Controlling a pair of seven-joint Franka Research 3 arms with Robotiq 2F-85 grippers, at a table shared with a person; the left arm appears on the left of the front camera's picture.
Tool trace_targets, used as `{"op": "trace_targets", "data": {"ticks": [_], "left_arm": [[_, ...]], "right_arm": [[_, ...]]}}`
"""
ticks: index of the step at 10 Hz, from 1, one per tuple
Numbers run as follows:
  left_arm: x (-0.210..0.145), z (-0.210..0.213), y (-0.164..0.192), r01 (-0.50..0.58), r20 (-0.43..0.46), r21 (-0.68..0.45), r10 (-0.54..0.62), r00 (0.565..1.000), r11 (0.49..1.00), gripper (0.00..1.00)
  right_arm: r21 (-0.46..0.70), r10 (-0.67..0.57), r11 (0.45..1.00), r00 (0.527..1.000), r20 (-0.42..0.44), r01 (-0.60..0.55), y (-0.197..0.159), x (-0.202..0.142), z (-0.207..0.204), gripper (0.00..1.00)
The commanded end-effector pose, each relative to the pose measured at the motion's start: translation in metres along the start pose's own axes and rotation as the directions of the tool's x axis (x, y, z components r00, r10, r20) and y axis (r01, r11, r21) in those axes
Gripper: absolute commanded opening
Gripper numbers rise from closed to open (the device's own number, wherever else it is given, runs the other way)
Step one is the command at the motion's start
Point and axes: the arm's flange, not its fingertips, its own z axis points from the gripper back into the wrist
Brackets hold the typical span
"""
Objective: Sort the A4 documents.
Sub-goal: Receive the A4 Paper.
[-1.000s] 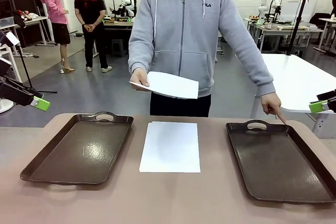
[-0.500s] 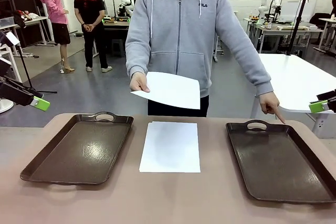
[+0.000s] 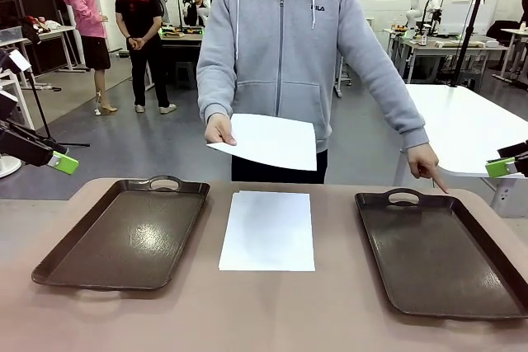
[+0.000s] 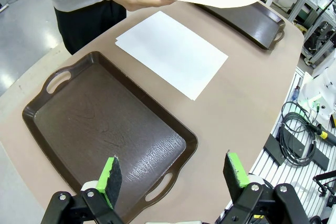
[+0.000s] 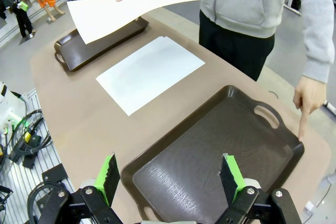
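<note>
The A4 documents [image 3: 266,231] lay flat as a plain white stack at the middle of the table [image 3: 330,311]. Their long edges ran near to far, and they sat between the two trays, touching neither. One further sheet [image 3: 268,142] was held in the air over the far edge of the table, above and clear of the stack. It was slightly tilted and gripped at its left edge by the person's holding hand [image 3: 219,129].

The left tray [image 3: 124,232], dark brown with handles, sat just left of the stack. The right tray [image 3: 445,253], of the same kind, sat somewhat farther off to the right.

The person's pointing hand [image 3: 427,164] hung at the far right. Its index finger was directed down at the far right corner of the right tray, just beside the rim. Contact could not be confirmed.

The left gripper [image 3: 63,162] was raised off the table's left side, well apart from the documents. In its wrist view the green pads stood wide apart with nothing between them, looking down on the left tray.

The right gripper [image 3: 499,168] was raised at the far right of the scene, likewise well apart from the paper. In its wrist view the jaws were spread wide and gripped nothing, with the right tray below them.
</note>
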Motion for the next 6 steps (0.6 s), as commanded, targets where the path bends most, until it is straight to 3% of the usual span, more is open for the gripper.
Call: {"op": "trace_targets", "data": {"ticks": [1, 6], "left_arm": [[-0.001, 0.000, 0.002, 0.019, 0.014, -0.012, -0.019, 1.000, 1.000, 1.00], [-0.001, 0.000, 0.002, 0.019, 0.014, -0.012, -0.019, 1.000, 1.000, 1.00]], "right_arm": [[0.071, -0.044, 0.996, 0.999, -0.027, 0.046, 0.007, 0.017, -0.008, 1.00], [0.235, -0.212, 0.942, 0.967, -0.139, 0.240, 0.015, 0.091, -0.072, 1.00]]}}
